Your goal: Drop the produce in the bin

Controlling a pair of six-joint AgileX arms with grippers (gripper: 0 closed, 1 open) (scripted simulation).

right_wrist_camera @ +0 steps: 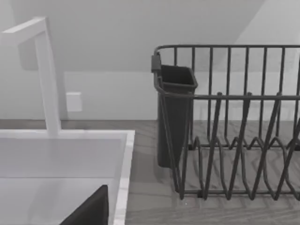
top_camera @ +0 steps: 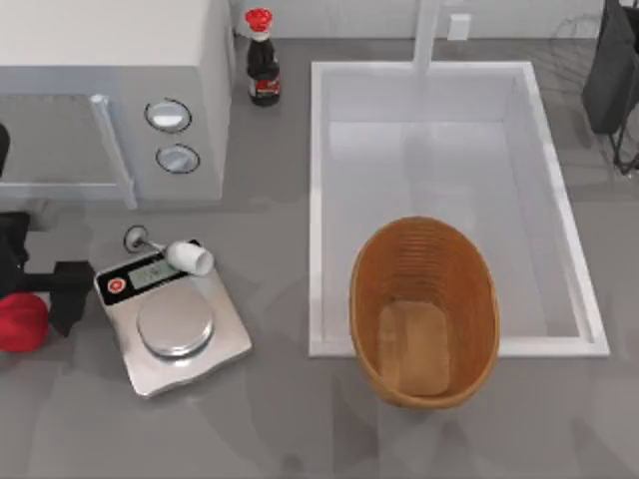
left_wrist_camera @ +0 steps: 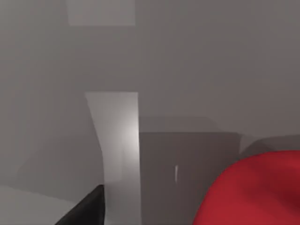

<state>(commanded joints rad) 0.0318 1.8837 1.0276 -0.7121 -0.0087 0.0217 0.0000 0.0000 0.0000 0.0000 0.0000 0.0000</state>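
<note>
The red ball (top_camera: 20, 322) is seen at the table's left edge, beside the left gripper (top_camera: 50, 299); its grip cannot be told. The woven basket (top_camera: 423, 311) sits just right of centre.

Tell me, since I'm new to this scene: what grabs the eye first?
The bright red produce at the table's far left edge, with the left gripper right at it, stands out most. Next is the big woven bin sitting in the white sink at right, overhanging its front rim. A silver scale lies between them; a dark dish rack stands at top right.
</note>
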